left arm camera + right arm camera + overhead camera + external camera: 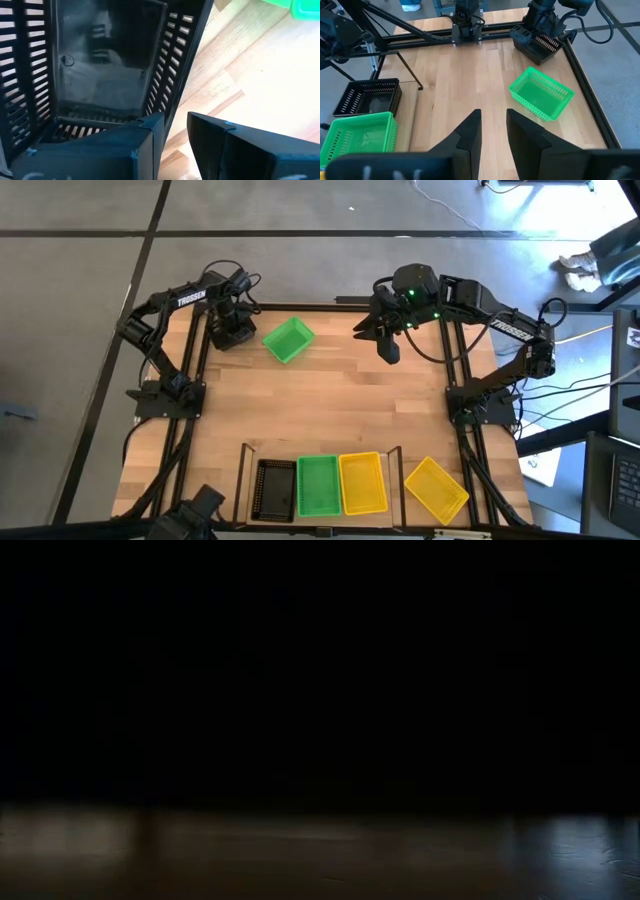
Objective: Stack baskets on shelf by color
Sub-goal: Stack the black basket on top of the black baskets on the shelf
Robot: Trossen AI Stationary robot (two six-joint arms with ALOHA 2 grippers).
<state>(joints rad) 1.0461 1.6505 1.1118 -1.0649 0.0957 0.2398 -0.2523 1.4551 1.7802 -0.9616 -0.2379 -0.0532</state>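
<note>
My left gripper (230,328) points down at the far left corner, open, over a black basket (100,75). One finger stands inside it and one outside its long wall (175,90); wood shows between wall and outer finger. A green basket (288,340) rests on its bottom beside it. My right gripper (388,350) hangs open, high above the far right, holding nothing. The shelf (320,450) at the near edge carries a black basket (275,490), a green basket (318,485) and a yellow basket (362,483) side by side.
A second yellow basket (436,488) lies askew on the table right of the shelf. Black frame rails (455,370) run along the table's left, right and far edges. Bare wood (330,400) lies between the far baskets and the shelf. The low view is dark.
</note>
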